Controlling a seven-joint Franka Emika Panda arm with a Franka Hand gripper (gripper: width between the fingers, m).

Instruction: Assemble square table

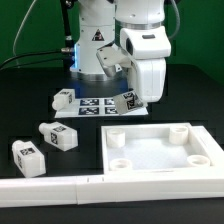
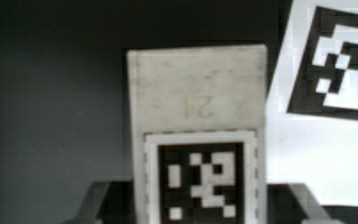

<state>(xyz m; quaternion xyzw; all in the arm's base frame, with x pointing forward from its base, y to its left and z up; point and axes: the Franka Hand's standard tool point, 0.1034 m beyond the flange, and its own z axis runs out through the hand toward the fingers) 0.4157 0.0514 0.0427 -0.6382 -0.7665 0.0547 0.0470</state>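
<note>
Jaws clenched on one stubby leg [image 2: 197,100], tag toward the wrist camera, held at the marker board's [image 1: 92,106] edge. It looks like light, stiff, smooth plastic, so grip the flat sides squarely or it may twist. The tabletop [image 1: 150,129] sits holes-up on the worktop [image 1: 30,110] just beside, and three more legs [image 1: 58,136] lie towards the exterior view's left.

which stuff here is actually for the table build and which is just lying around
For the job:
tabletop
leg at the gripper
lone leg further toward the exterior view's left
two legs nearest the L-shaped rail

Just lying about:
L-shaped rail
marker board
</note>
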